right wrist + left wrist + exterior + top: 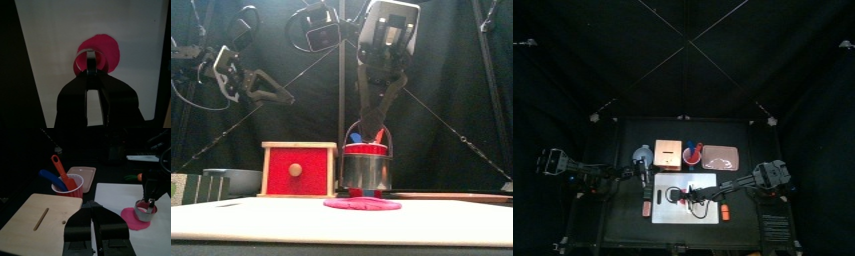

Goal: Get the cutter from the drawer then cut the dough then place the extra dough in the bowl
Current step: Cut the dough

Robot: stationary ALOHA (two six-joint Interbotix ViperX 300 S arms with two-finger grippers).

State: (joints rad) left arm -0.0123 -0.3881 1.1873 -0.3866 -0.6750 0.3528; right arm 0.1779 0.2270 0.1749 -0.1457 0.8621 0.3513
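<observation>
Cutter [143, 212] hangs upright just above the pink dough [107, 49], its rim clear of the disc. Dough lies flat near the middle of the white cutting board [52, 30], a little toward the board's left edge in the top view.

Right gripper [90, 69] reaches down from above. We see its jaws clamped on the cutter's wire handle, directly over the dough.

Board lies at the front middle of the tabletop [620, 192]. Behind it, toward the back edge, a row runs left to right: wooden box [301, 168] with its red drawer front closed, red cup [69, 187] holding a blue knife [47, 178] and a red knife [59, 167], then the pink tray [84, 172].

We note one small orange toy [644, 208] just off the board's left edge and another [724, 212] at its front right corner.

Left gripper [93, 208] hovers by the box's left end, jaws pressed together, holding nothing.
</observation>
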